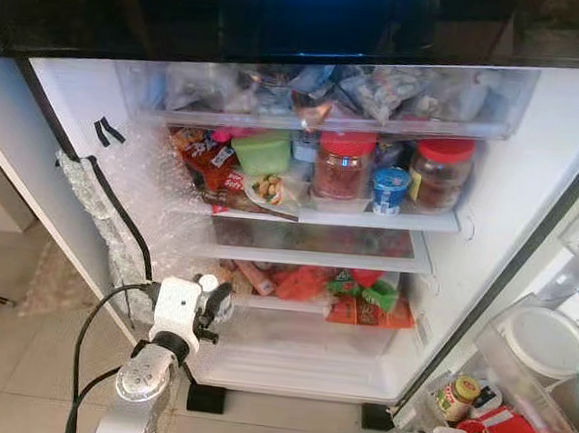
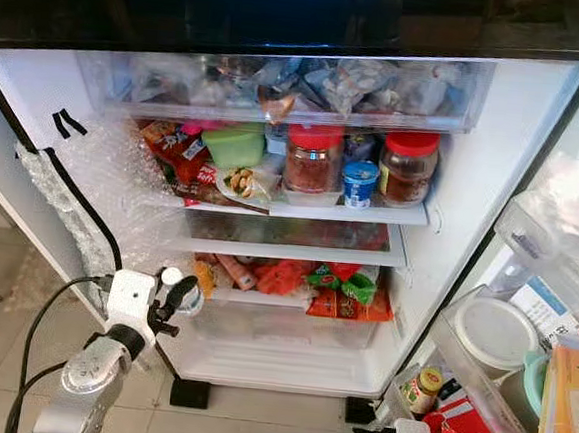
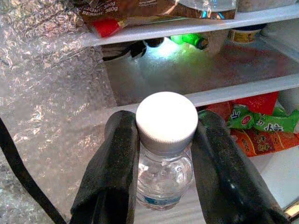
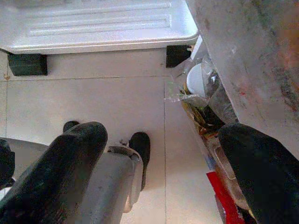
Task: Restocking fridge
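Note:
The fridge (image 1: 492, 192) stands open before me. My left gripper (image 1: 212, 306) is shut on a small clear water bottle (image 3: 164, 179) with a white cap (image 3: 166, 119), its black fingers (image 3: 112, 172) clamping the neck just under the cap. It holds the bottle at the fridge's lower left, in front of the shelf of red and green snack packets (image 1: 354, 292) and beside the bubble-wrapped left wall (image 1: 144, 215). My right gripper (image 4: 168, 140) hangs open and empty low at the right, over the tiled floor next to the door bins.
Two red-lidded jars (image 1: 344, 166), a yogurt cup (image 1: 390, 189) and a green box (image 1: 261, 152) crowd the upper shelf under a full clear drawer (image 1: 330, 89). The door (image 1: 545, 342) at right holds a white lid and packets. A black cable (image 1: 90, 331) trails along my left arm.

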Available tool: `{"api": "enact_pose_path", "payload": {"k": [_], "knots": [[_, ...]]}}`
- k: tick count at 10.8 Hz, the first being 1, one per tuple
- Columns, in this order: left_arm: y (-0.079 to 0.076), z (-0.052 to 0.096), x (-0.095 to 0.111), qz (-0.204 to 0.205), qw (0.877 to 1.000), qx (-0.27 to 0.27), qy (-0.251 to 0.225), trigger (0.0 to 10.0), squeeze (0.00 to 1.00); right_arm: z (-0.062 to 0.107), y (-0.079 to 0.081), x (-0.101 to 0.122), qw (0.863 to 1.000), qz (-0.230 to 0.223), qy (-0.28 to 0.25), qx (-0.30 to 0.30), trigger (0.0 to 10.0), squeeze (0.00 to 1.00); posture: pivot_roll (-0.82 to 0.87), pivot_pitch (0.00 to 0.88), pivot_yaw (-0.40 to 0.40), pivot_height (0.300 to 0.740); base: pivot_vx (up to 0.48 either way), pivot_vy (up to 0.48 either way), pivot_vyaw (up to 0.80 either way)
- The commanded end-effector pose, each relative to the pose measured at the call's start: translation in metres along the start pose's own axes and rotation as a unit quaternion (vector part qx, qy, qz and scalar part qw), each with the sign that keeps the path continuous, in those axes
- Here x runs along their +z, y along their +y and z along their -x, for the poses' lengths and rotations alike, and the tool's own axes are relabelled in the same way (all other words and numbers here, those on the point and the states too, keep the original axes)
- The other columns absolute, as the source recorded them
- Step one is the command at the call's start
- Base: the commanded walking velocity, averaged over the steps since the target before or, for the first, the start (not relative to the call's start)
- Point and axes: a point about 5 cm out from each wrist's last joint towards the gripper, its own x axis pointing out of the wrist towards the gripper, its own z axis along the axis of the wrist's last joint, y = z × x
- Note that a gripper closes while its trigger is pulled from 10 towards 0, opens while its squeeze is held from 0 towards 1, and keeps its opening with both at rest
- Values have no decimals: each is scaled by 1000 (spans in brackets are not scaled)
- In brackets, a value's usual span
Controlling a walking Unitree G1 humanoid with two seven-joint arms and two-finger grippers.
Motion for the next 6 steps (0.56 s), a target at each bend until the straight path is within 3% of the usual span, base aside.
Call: {"api": "enact_pose_path", "payload": {"k": [1,6], "knots": [[5,-3,5,-5,1000,2,-12,10000,0,0,-1,5,1000,8,-4,0,10000,0,-73,0,49,740,0,0,0],[13,-13,11,7,1000,8,-24,10000,0,-3,0,23,999,36,-18,1,10000,0,-69,0,51,740,0,0,0]]}}
